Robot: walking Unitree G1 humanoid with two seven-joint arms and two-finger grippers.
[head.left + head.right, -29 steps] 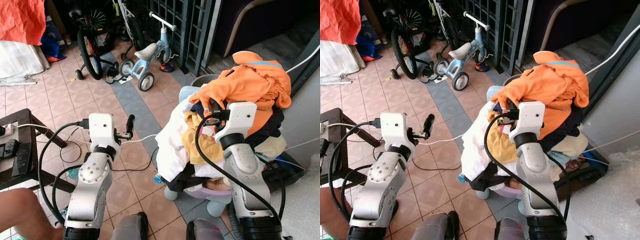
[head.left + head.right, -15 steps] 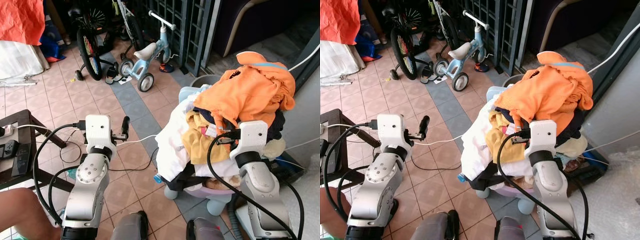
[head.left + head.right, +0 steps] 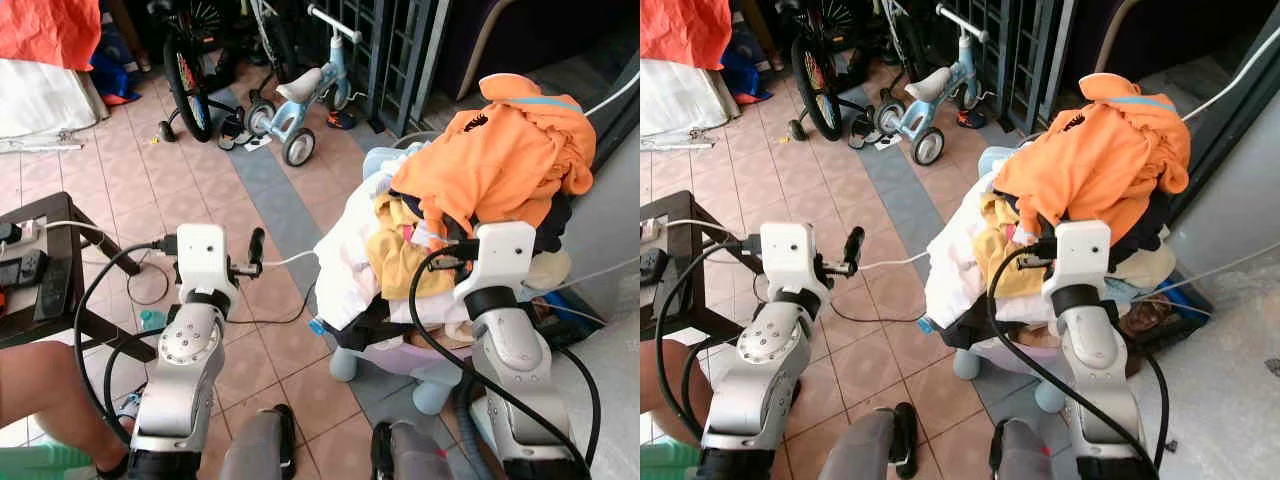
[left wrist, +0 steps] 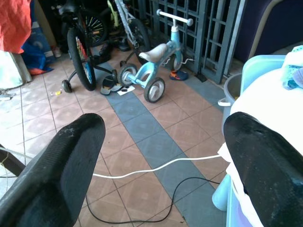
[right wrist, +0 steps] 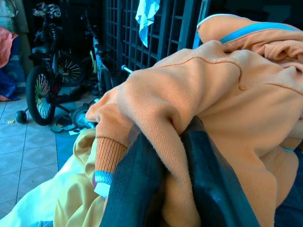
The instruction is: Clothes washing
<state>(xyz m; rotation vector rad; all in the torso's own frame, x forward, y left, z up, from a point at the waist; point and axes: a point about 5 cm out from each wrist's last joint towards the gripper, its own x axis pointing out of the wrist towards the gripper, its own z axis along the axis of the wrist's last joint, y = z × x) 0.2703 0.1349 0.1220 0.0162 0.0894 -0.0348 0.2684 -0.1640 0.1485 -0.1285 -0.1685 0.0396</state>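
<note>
Orange hoodie [image 5: 222, 94] sleeve pinched in our right gripper [image 5: 163, 189], hoodie still on basket [image 3: 400, 362] top | left gripper [image 4: 161, 156] spread, empty | extraction underway

You have two grippers: left gripper [image 3: 256, 245], right gripper [image 5: 163, 177]. One laundry basket [image 3: 395, 357], heaped. In the heap you can count one orange hoodie [image 3: 500, 160], one yellow garment [image 3: 395, 255], one white garment [image 3: 345, 265]; darker pieces beneath can't be counted. One child's tricycle [image 3: 300, 95], pale blue. One black bicycle [image 3: 190, 60] clear, a second frame beside it, partly cut off. One dark side table [image 3: 50, 270]. One person's leg [image 3: 50, 385].
</note>
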